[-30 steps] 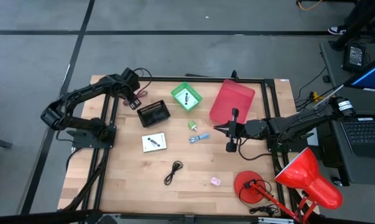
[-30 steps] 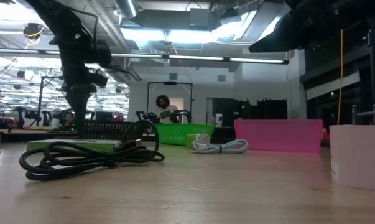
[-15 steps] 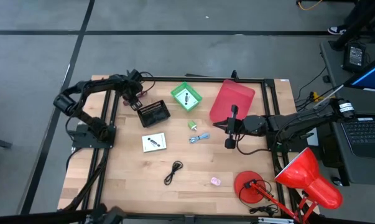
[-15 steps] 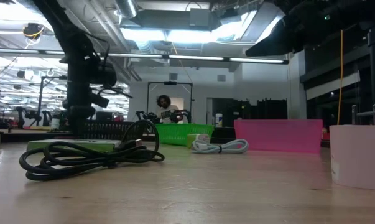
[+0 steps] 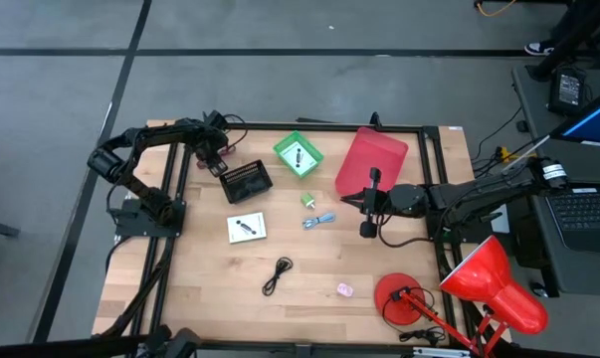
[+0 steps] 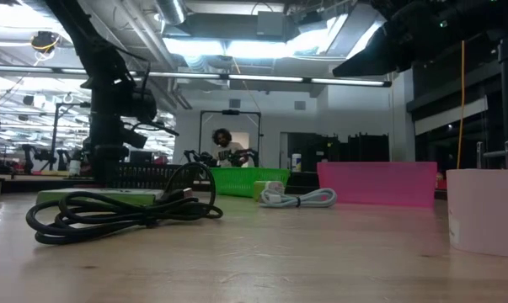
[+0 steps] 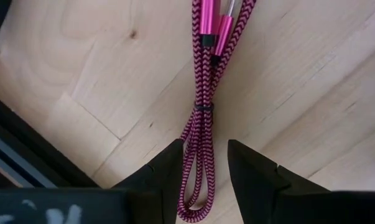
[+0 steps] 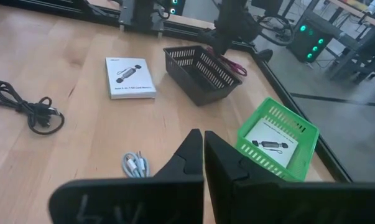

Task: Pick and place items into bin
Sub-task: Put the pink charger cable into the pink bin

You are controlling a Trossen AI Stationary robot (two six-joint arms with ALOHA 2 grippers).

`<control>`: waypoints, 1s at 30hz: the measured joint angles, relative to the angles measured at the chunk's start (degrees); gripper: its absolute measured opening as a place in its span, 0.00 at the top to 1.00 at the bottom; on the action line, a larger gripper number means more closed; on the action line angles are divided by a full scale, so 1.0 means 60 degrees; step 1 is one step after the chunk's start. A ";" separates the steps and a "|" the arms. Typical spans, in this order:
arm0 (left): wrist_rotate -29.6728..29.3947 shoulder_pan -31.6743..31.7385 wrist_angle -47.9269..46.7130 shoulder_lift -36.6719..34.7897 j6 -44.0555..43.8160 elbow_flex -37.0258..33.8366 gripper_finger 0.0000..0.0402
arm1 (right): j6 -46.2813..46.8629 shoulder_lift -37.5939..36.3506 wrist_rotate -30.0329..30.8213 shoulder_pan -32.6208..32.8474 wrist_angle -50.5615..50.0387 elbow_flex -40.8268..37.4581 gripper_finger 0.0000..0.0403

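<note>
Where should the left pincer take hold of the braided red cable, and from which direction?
On the bundled strands just below the small tie, from straight above: the braided red cable lies flat on the wooden table, its strands already between the open left pincer.

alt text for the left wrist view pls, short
The left gripper points down at a wooden table, its open jaws straddling the looped end of a bundled red cable. The cable's braided strands are cinched by a thin tie, and two metallic pink plugs show at its far end.
</note>
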 joint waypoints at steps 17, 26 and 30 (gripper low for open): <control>-0.0797 -0.0515 -0.0124 0.0681 0.0104 0.0176 0.95 | 0.0000 0.0000 0.0000 0.0000 0.0084 0.0000 1.00; -0.0465 -0.0460 -0.0787 0.0533 -0.0143 0.0634 0.98 | 0.0000 0.0000 -0.0004 0.0004 0.0087 0.0000 1.00; -0.0154 -0.0459 -0.0812 0.0180 -0.0106 0.0715 0.98 | 0.0000 0.0000 -0.0001 0.0004 0.0085 0.0000 1.00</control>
